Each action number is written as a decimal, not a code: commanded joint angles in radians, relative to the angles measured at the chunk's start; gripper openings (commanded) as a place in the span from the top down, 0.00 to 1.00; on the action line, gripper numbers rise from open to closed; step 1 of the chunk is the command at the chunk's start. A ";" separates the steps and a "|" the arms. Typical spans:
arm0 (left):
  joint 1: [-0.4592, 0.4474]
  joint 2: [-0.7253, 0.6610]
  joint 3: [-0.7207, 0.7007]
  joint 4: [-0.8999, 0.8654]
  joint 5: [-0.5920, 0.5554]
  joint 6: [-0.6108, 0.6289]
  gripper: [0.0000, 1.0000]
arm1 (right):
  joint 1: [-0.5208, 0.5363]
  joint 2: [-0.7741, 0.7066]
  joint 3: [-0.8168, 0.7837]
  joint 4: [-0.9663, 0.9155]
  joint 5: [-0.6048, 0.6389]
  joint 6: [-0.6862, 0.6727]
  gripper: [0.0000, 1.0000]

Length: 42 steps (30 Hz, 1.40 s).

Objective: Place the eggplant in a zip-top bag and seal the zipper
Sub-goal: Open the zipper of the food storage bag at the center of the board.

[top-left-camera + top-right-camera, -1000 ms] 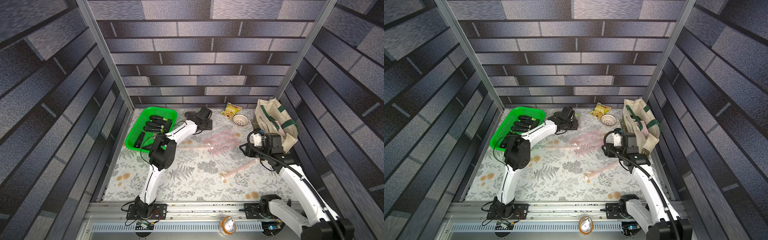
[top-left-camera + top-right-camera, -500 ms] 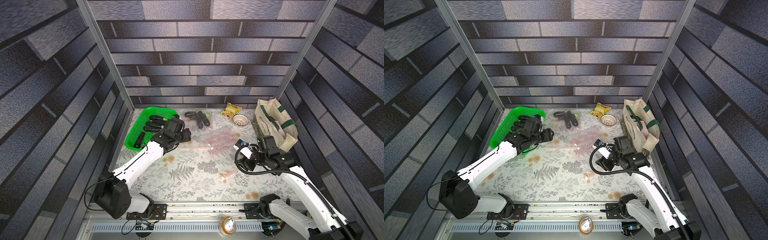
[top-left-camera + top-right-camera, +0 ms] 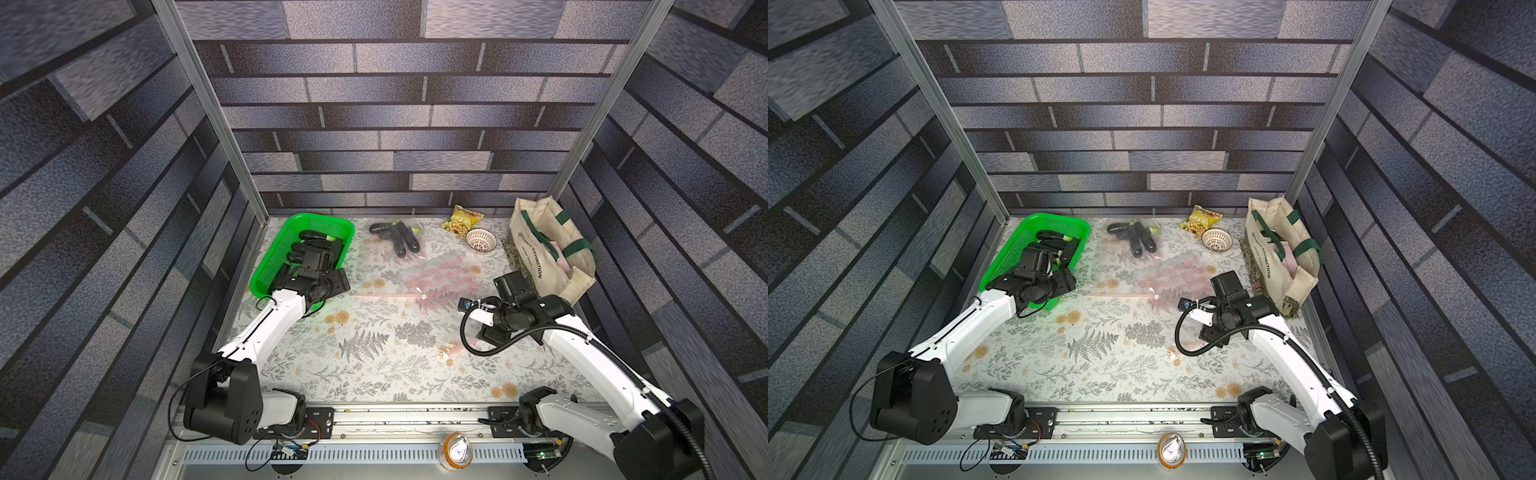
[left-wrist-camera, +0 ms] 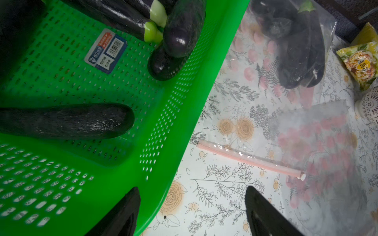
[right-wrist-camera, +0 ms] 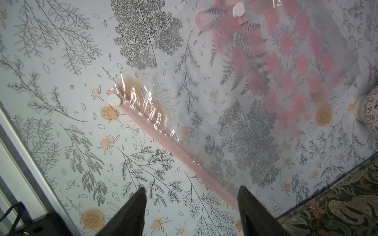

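While both arms reach over a floral-print worktop (image 3: 365, 357) inside a brick-patterned enclosure, neither holds anything. The left fingers (image 4: 122, 216) are spread wide and empty, 1 above the rim of a green basket (image 3: 272, 259) at the back left and 1 above the worktop just beside it. Several dark purple eggplants lie in the basket: the nearest eggplant (image 4: 67, 121) rests lengthwise on the mesh floor, apart from the fingers, and other eggplants (image 4: 180, 36) are piled at the far end. The right fingers (image 5: 131, 214) are also spread and empty, hovering over a clear zip-top bag (image 5: 235, 132) that lies flat on the worktop. Its pink zipper strip (image 5: 173, 144) runs slantwise ahead of the fingers, with a white slider (image 5: 114, 100) at 1 end. This flat bag (image 3: 436, 274), printed with pink spots, lies mid-worktop. At the back centre, another clear bag (image 3: 397, 241) holds eggplants. A yellow snack packet (image 3: 461, 218), a small white bowl (image 3: 481, 240) and a cream tote bag (image 3: 540, 249) with green handles stand at the back right.
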 commanded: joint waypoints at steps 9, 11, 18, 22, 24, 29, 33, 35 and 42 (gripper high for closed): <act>0.006 -0.014 -0.029 0.055 0.009 0.033 0.17 | 0.010 0.098 0.015 0.006 0.028 -0.087 0.31; 0.014 -0.025 -0.018 0.046 -0.009 0.040 0.16 | 0.011 0.103 0.003 0.026 0.032 -0.100 0.30; 0.057 0.080 0.021 0.007 0.051 0.080 0.17 | 0.025 0.121 -0.034 0.044 0.053 -0.204 0.34; 0.024 0.087 0.008 0.039 0.074 0.066 0.18 | 0.053 0.139 -0.051 0.064 0.079 -0.235 0.35; 0.010 0.089 0.004 0.049 0.086 0.056 0.18 | 0.060 0.157 -0.059 0.080 0.085 -0.248 0.35; -0.008 0.074 -0.005 0.061 0.102 0.047 0.18 | 0.070 0.190 -0.086 0.137 0.062 -0.275 0.36; -0.009 0.040 -0.015 0.075 0.117 0.031 0.18 | 0.086 0.210 -0.112 0.176 0.067 -0.293 0.36; -0.008 0.014 -0.019 0.073 0.097 0.027 0.18 | 0.094 0.216 -0.129 0.199 0.070 -0.302 0.36; 0.011 -0.047 -0.040 0.065 0.089 0.017 0.17 | 0.128 0.218 -0.182 0.284 0.064 -0.287 0.35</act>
